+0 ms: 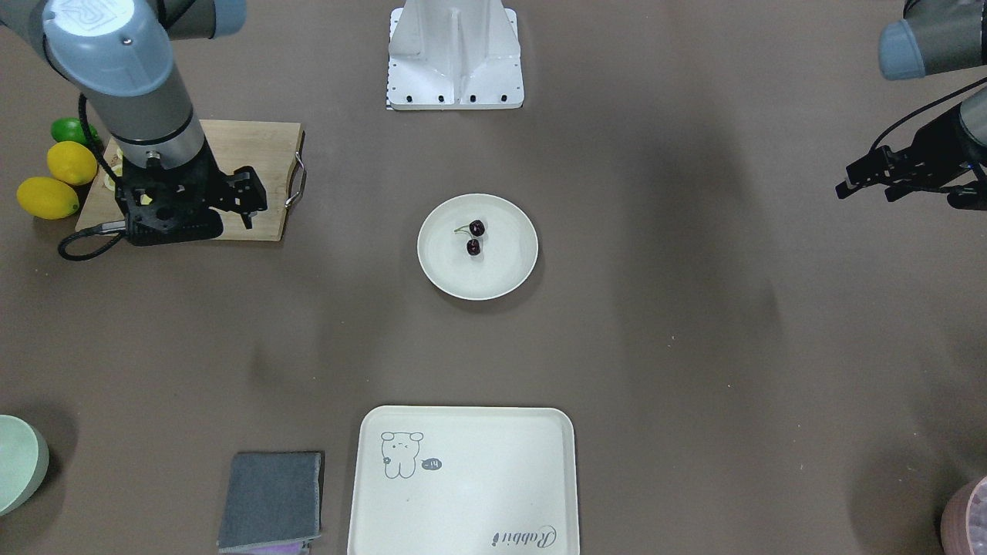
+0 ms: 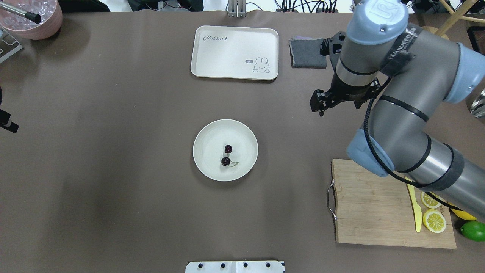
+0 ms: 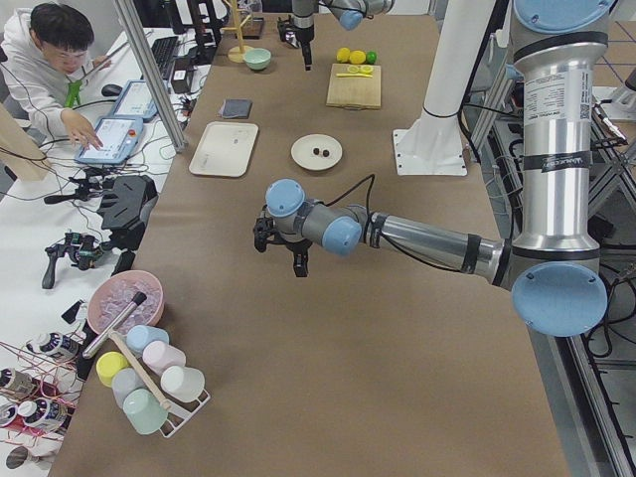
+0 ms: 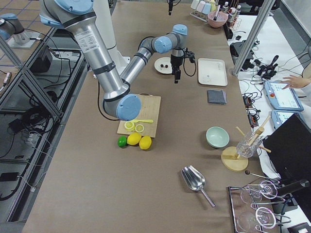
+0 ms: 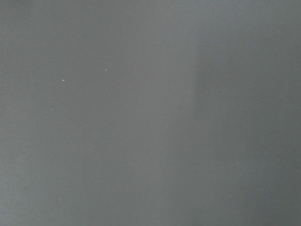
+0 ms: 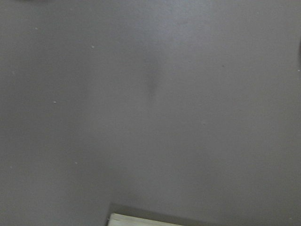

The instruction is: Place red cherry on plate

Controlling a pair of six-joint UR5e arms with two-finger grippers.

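The red cherry [image 1: 473, 247], a dark pair joined by thin stems, lies inside the round cream plate [image 1: 505, 270] at the table's middle, just off its centre. The overhead view shows the same cherry [image 2: 225, 161] resting on the plate [image 2: 210, 151]. My right gripper [image 1: 253, 208] hovers open over the edge of the cutting board, well away from the plate and holding nothing; seen from overhead, the right gripper [image 2: 319, 108] is to the plate's right. My left gripper [image 1: 860, 191] is open and empty over bare table. The left wrist view shows only bare table; the right one also shows the edge of the cutting board.
A wooden cutting board [image 2: 371, 212] carries lemon slices [image 2: 434, 220] and a yellow knife [image 2: 416, 206]. Beside it lie whole lemons [image 1: 46, 196] and a lime [image 1: 71, 129]. The rabbit tray [image 1: 478, 493], grey cloth [image 1: 270, 501], green bowl [image 1: 15, 462] and pink bowl [image 2: 36, 21] line the far edge. A person [image 3: 50, 60] sits at a side desk.
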